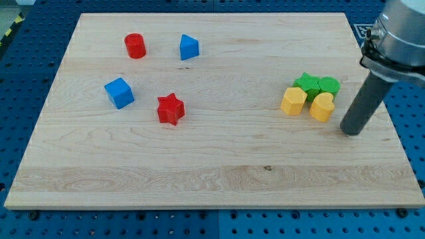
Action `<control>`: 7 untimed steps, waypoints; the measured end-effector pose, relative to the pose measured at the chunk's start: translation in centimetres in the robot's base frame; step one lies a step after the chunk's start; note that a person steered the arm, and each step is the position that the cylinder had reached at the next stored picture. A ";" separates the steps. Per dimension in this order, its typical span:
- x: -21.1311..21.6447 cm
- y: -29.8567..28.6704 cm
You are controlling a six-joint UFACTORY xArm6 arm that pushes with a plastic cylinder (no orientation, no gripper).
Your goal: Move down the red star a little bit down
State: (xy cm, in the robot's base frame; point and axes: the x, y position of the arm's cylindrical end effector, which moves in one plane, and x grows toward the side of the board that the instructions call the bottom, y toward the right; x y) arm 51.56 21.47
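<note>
The red star lies on the wooden board, left of the middle. My tip rests on the board at the view's right, far from the star. It stands just right of a yellow block, not touching it.
A blue cube sits left of the star. A red cylinder and a blue block lie toward the view's top left. At the right, two green blocks and two yellow blocks cluster together.
</note>
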 end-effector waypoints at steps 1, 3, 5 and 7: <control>1.9 -3.6; 2.1 -9.2; -1.9 -13.1; -5.6 -17.9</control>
State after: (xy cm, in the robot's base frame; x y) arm 45.97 3.55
